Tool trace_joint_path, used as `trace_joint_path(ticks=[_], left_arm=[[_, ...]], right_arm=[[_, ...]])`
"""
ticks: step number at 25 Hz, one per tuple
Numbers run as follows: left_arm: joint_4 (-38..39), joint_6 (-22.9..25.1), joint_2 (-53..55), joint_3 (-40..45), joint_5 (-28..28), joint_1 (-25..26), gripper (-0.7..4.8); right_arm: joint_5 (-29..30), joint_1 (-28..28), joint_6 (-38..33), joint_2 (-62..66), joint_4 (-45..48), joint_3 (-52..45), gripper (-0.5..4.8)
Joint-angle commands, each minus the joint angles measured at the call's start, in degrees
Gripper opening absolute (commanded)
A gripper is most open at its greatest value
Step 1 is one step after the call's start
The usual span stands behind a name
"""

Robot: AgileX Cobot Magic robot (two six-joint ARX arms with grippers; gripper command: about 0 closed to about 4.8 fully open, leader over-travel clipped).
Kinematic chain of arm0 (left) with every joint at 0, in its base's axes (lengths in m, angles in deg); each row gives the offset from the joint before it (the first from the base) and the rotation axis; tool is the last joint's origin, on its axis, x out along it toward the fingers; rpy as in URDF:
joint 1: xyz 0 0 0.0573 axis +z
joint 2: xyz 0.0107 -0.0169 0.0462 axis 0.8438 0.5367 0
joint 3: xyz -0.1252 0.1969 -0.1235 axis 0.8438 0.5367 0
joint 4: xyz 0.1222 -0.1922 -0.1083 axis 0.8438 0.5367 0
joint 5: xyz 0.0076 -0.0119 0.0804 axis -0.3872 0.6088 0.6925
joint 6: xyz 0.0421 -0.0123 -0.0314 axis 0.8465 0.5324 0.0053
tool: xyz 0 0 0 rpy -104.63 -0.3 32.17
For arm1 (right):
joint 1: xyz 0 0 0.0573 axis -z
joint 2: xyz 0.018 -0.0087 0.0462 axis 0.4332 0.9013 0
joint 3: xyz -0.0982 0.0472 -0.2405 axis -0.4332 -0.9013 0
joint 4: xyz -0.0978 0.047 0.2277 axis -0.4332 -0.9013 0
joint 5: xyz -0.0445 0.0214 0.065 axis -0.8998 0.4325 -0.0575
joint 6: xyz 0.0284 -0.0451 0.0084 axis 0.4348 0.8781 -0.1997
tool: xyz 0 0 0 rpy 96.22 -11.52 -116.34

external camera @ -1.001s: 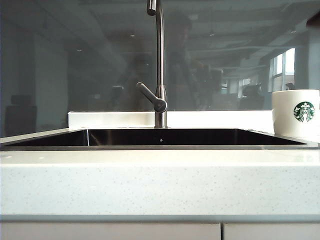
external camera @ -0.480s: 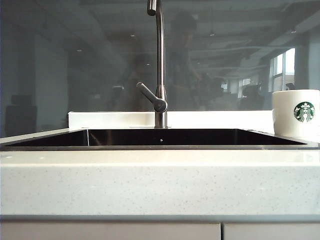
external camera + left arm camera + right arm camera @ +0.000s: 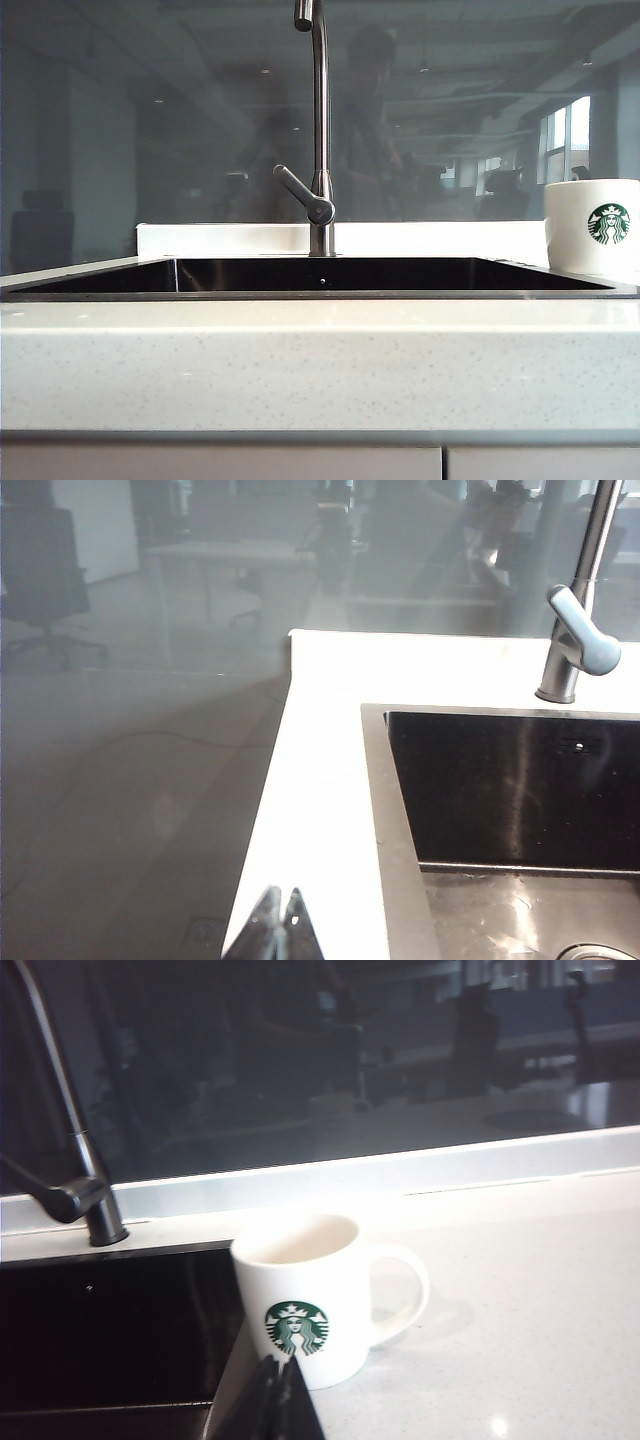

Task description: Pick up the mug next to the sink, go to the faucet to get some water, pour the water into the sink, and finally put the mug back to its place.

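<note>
Beside the wide dark sink (image 3: 110,1330), on the pale tabletop (image 3: 530,1340), the white ceramic Starbucks mug (image 3: 305,1295) stands upright, apparently back home; left gripper (image 3: 282,925) and right gripper (image 3: 275,1390) hang clenched, empty.

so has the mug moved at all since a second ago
No. In the exterior view the mug stands upright at the same spot beside the sink rim, right of the faucet.
</note>
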Motion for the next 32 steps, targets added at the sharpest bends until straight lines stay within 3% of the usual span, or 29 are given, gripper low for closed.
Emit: trace_joint_path(ticks=[1, 32], left_arm=[[-0.5, -0.2, 0.0, -0.2, 0.0, 0.0, -0.04], [-0.5, -0.2, 0.0, -0.2, 0.0, 0.0, -0.04]], right_arm=[[0.2, -1.4, 0.6, -0.1, 1.0, -0.2, -0.08], [1.9, -1.3, 0.8, -0.1, -2.0, -0.2, -0.08]])
